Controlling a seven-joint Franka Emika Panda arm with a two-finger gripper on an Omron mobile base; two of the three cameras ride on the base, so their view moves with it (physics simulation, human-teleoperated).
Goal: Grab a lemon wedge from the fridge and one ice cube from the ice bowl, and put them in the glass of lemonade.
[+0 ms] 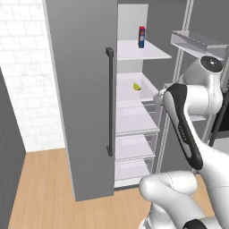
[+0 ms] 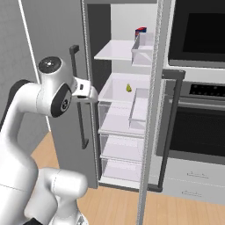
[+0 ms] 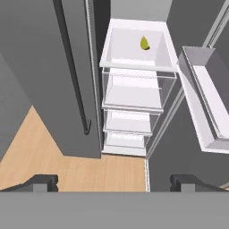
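Nearest to me, at the bottom of the hand view, the gripper (image 3: 114, 182) has its two dark finger tips far apart at the lower left and lower right corners, spread wide with nothing between them. Just beyond them I see the wooden floor (image 3: 89, 172) across the lower middle of the frame.

Past the floor stands the fridge (image 1: 80, 112), its right door swung open. In the left base view my white arm fills the lower right and the closed grey left door with its dark bar handle (image 1: 109, 102) takes the centre. In the right base view the arm is at the left, and the open door's edge runs down the middle of the frame.

Inside, low in the compartment, I see clear drawers (image 3: 132, 96) stacked below a white shelf. The lemon wedge (image 3: 144, 43) lies on that shelf, toward its back, upper centre of the hand view, well apart from the fingers. Farther up, on the shelf above, a blue-and-red can (image 1: 142, 37) stands upright. A black wall oven (image 2: 197, 39) fills the right of the right base view.
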